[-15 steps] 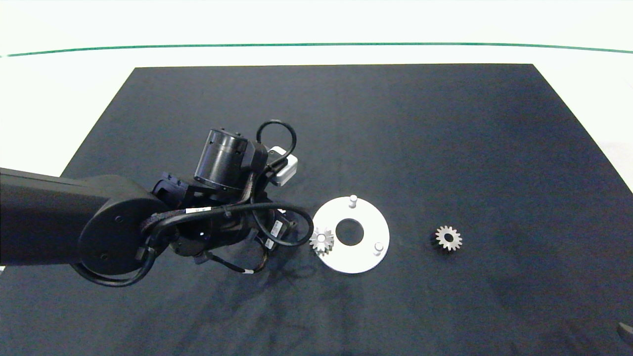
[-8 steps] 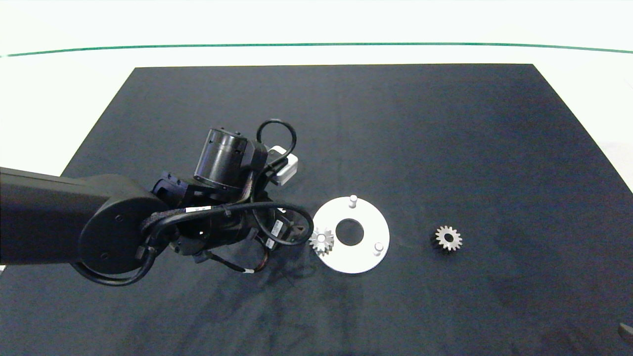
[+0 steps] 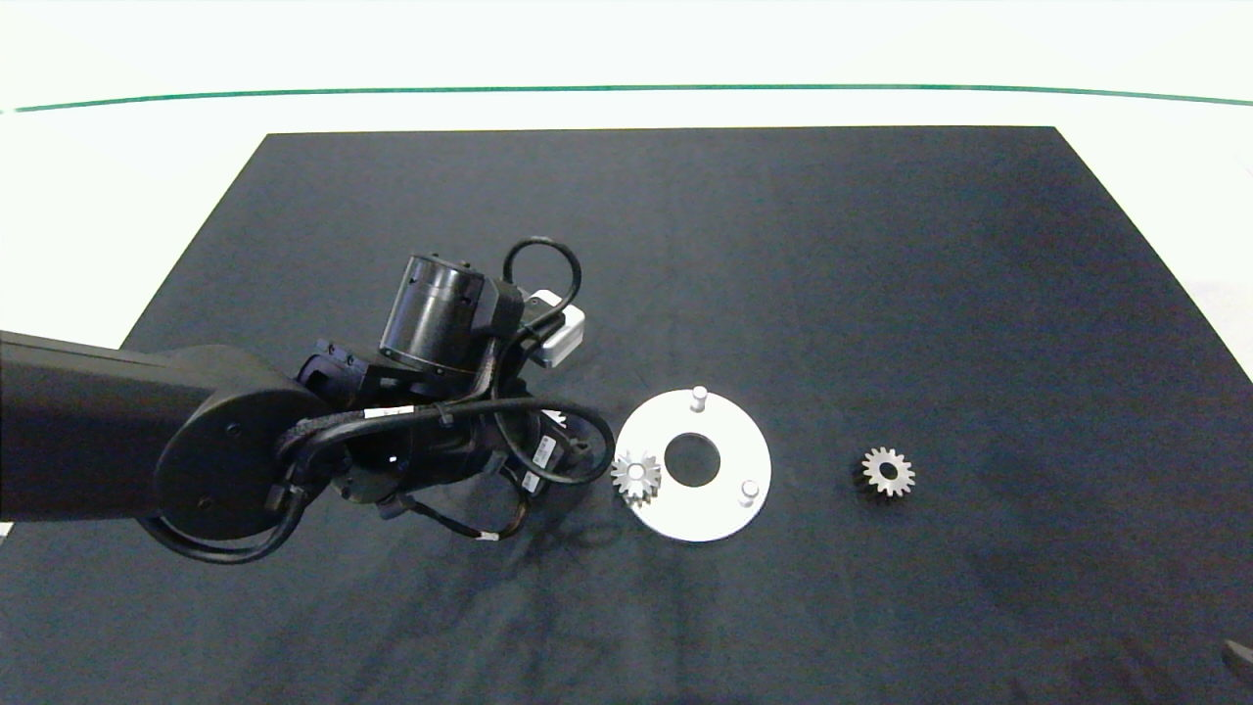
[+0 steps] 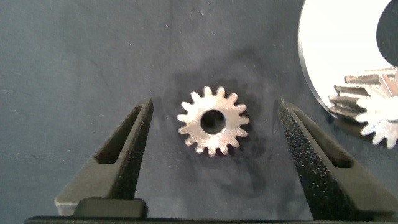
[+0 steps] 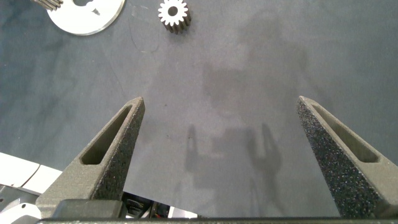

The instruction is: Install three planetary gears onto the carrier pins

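The white disc (image 3: 719, 509) lies mid-mat with two bare carrier pins, one at the far side (image 3: 699, 397) and one at the near right (image 3: 750, 488). One planetary gear (image 3: 637, 477) sits over the pin at the disc's left edge. A second gear (image 3: 888, 471) lies flat on the mat to the right of the disc. A third gear (image 4: 213, 121) lies flat on the mat left of the disc (image 4: 339, 50), between the fingers of my open left gripper (image 4: 214, 104), touching neither. In the head view the left arm (image 3: 440, 431) hides that gear. My right gripper (image 5: 219, 101) is open and holds nothing, near the mat's front right.
A black mat (image 3: 685, 245) covers the white table, and a green line (image 3: 626, 88) runs along the far side. The right wrist view shows the loose gear (image 5: 173, 14) and the disc (image 5: 84, 22) far ahead.
The left arm has shifted slightly left, away from the disc. The gears and the disc have not moved.
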Robot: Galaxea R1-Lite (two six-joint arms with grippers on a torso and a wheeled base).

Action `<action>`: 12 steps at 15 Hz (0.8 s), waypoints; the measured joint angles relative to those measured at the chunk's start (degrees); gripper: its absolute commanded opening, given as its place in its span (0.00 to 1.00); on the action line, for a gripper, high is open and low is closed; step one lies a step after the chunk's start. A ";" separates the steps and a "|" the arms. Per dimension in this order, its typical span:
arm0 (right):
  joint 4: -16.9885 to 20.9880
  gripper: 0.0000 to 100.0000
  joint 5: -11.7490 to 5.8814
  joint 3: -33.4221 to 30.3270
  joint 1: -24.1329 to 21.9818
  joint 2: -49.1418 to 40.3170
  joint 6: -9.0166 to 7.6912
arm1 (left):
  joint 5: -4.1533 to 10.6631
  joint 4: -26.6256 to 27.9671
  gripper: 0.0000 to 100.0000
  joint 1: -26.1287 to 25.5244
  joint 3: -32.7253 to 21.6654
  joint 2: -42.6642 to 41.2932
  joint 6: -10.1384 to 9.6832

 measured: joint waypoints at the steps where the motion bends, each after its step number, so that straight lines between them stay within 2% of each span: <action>1: 0.00 1.00 0.00 0.02 -0.02 0.00 0.00 | -0.15 0.02 0.78 -0.05 0.20 0.00 0.02; 12: 0.00 1.00 0.00 0.05 -0.02 -0.11 -0.02 | -0.26 0.00 0.55 -0.06 0.20 -0.27 0.00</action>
